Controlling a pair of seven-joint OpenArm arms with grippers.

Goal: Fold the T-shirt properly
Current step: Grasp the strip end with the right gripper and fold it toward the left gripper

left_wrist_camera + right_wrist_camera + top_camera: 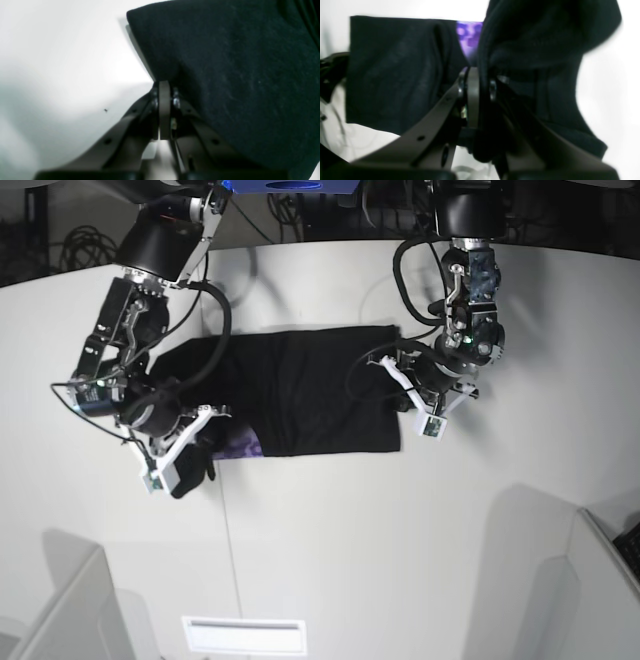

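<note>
The black T-shirt (300, 390) lies spread across the middle of the white table (330, 530). My left gripper (402, 377) is at its right edge and shut on the cloth. In the left wrist view the jaws (165, 83) pinch the edge of the plain black cloth (225, 62). My right gripper (197, 458) is at the shirt's left front corner, shut on a bunched fold. In the right wrist view the jaws (478, 72) hold the raised fold, with the rest of the shirt (395, 70) behind. A strip of the purple print (469, 37) shows there and in the base view (243, 445).
Cables (90, 240) and the arm bases lie beyond the table's far edge. Low partitions stand at the front left (60, 610) and front right (590, 580). A white slotted panel (245, 635) sits at the front edge. A small dark speck (106, 110) is on the table.
</note>
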